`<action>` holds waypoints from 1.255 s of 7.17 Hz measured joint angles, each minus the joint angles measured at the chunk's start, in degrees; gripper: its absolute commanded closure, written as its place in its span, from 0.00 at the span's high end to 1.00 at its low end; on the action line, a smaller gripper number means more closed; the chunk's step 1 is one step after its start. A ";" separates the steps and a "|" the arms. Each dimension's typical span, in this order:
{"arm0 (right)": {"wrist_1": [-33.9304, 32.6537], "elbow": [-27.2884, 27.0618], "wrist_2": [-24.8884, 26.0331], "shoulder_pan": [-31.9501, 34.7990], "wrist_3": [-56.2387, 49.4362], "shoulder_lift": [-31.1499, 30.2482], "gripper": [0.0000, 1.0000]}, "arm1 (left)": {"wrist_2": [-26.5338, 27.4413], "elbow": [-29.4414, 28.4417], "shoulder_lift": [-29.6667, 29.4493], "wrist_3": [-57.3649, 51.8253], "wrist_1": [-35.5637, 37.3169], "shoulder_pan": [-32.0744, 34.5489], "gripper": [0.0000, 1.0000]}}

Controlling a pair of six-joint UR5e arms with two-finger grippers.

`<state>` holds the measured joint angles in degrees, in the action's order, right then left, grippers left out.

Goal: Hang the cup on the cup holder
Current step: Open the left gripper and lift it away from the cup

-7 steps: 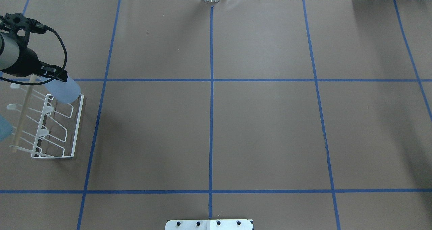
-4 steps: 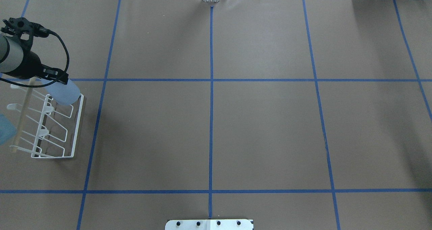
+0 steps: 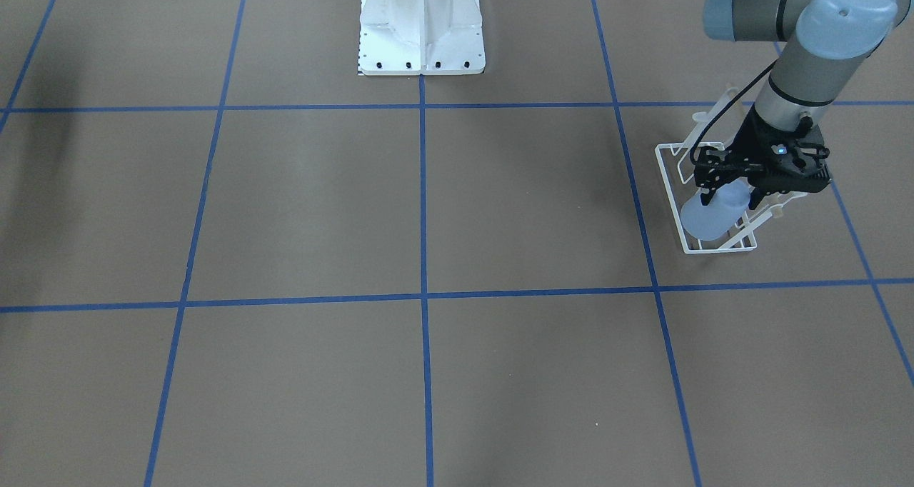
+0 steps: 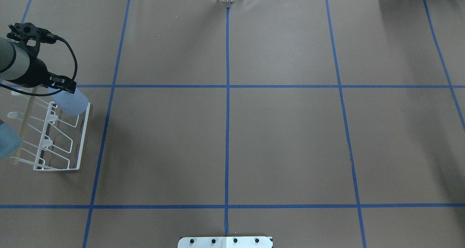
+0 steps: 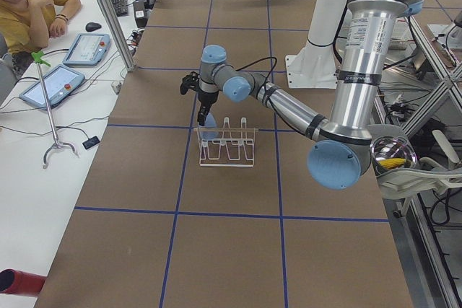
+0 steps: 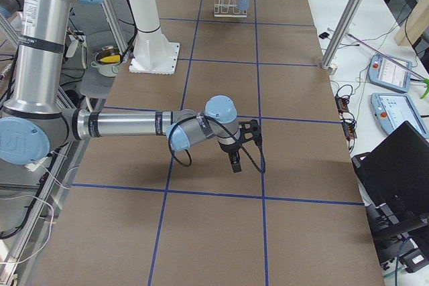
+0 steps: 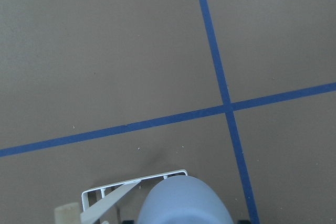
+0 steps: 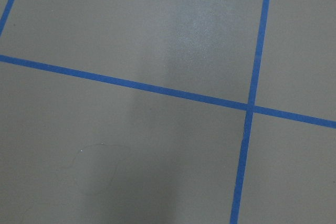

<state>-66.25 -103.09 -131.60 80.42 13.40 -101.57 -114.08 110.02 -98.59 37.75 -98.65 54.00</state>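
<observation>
The pale blue-lavender cup (image 4: 73,102) is tilted over the far end of the white wire cup holder (image 4: 83,139), bottom pointing out past the frame. My left gripper (image 4: 61,89) is shut on the cup, a finger on each side in the front view (image 3: 728,196). The cup (image 3: 708,219) is up near the top of the holder (image 3: 668,180). The left wrist view shows the cup's bottom (image 7: 184,200) and the holder's corner (image 7: 131,183). My right gripper (image 6: 234,162) hangs over bare table, seen only in the exterior right and left views; I cannot tell if it is open.
The holder stands near the table's left edge, wooden top bar (image 4: 25,124) toward the edge. Blue tape lines (image 4: 227,95) grid the brown table. The robot base plate (image 4: 225,242) is at the near middle. An operator (image 5: 29,5) sits beyond the far end.
The left gripper and cup have shifted slightly right and lower onto the holder's far end. The holder has not moved.
</observation>
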 measured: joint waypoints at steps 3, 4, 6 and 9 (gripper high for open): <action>-2.30 1.64 -0.06 0.97 -0.07 0.54 1.00 | -0.48 0.34 0.05 -0.44 -1.72 0.74 0.98; -4.05 1.77 0.01 1.91 -0.06 0.73 1.00 | -0.90 0.28 0.03 -2.19 -1.43 2.39 0.98; -8.53 1.64 0.42 3.37 -1.01 0.76 1.00 | -3.79 -0.45 0.05 -13.50 2.86 10.30 0.98; -20.95 1.55 1.20 5.37 -15.19 3.04 1.00 | -11.03 -2.85 0.58 -31.79 12.75 22.59 0.98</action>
<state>-87.20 -101.54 -130.40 85.78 -1.79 -98.53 -125.11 107.17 -98.01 5.97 -85.90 76.59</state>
